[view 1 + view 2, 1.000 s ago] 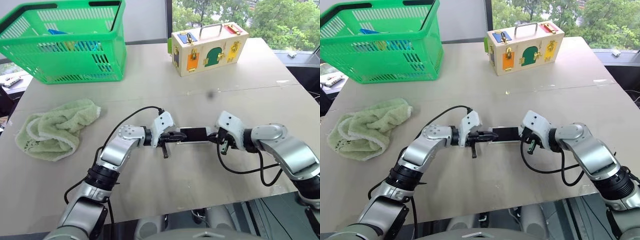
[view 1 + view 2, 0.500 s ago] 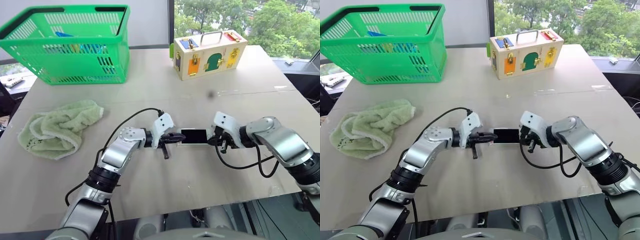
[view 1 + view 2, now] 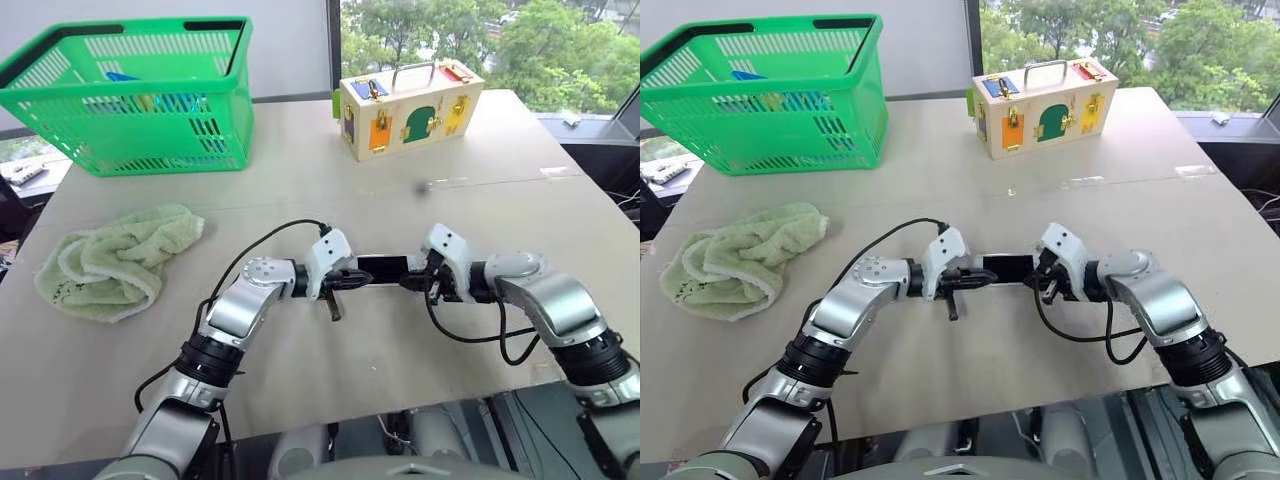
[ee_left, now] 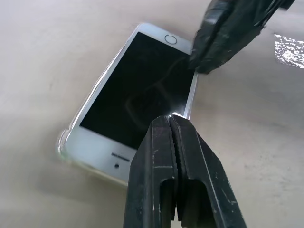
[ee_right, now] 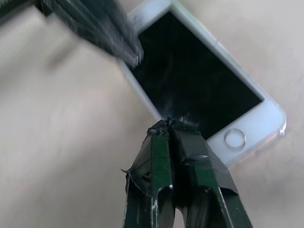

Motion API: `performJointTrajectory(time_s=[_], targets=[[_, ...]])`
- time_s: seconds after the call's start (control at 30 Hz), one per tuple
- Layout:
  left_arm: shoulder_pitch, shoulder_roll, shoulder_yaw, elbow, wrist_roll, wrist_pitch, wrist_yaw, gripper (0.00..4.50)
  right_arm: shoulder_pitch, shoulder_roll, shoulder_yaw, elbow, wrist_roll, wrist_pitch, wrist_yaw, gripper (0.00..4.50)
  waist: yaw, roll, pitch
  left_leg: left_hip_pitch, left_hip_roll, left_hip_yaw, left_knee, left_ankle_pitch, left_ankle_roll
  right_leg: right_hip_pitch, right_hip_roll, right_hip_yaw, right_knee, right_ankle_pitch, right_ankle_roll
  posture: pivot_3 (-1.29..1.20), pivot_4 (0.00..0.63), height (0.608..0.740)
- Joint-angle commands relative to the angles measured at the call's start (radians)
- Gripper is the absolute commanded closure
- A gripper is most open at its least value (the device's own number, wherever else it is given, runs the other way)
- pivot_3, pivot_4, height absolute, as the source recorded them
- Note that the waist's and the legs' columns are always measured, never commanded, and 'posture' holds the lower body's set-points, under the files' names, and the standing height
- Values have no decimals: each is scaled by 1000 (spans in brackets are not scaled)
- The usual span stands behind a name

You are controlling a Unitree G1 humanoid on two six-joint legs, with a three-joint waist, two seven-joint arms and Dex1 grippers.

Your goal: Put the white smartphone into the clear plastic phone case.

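Green basket [image 3: 140, 110] at the far left of the table [image 3: 300, 380], with some coloured items inside, too small to name. Wooden lock box [image 3: 405, 105] far behind, closed. Green towel [image 3: 115, 262] crumpled at the left. Phone [image 4: 133, 95] flat on the table, screen up, inside the clear case [image 4: 64, 142]. Left gripper [image 4: 173, 123] and right gripper [image 5: 168, 126] both with jaws pressed together, holding nothing, tips at the phone's near long edge from opposite ends.

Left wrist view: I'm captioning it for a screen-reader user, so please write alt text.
The white smartphone lies screen up on the table, the clear plastic phone case glinting around its edges. The shut left claw presses on one long edge; the right claw touches near the home button.
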Motion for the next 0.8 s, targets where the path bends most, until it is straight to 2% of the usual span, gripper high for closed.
performJointTrajectory(time_s=[0.03, 0.17, 0.33, 0.5, 0.8], targets=[[-2, 2, -2, -12, 2, 6, 5, 4458, -12, 9, -85, -66, 15, 10, -75, 4500, 1, 2, 1, -1, -1, 0, 0, 2, 4, -2, 1, 0, 2, 0, 0, 0, 150, 740], [-2, 2, -2, -12, 3, 7, 6, 4458, -29, -3, -96, -85, 19, 48, -109, 4500, 1, 2, 1, -14, -3, 0, -2, 3, 5, -14, 3, 1, 1, 2, 3, 0, 150, 740], [-6, 1, -6, -9, 4, 4, 5, 4458, -94, -54, -53, -61, 18, 125, -97, 4500, 1, 1, 2, -14, -4, 3, -2, 1, 8, -13, 2, 3, -2, 2, 4, 0, 150, 740], [-10, -2, -9, -4, 6, 1, 4, 4458, -155, -127, 61, 10, -10, 137, -37, 4500, 1, 1, 3, -14, -4, 2, -1, 0, 9, -13, 1, 2, -2, 0, 0, 0, 150, 740], [2, -3, -4, -19, 3, 12, 18, 4458, -201, -129, 101, 62, -12, 100, 12, 4500, -2, 0, 3, -14, -4, 2, -1, 0, 9, -13, 2, 2, -2, 1, 2, 0, 150, 740]])
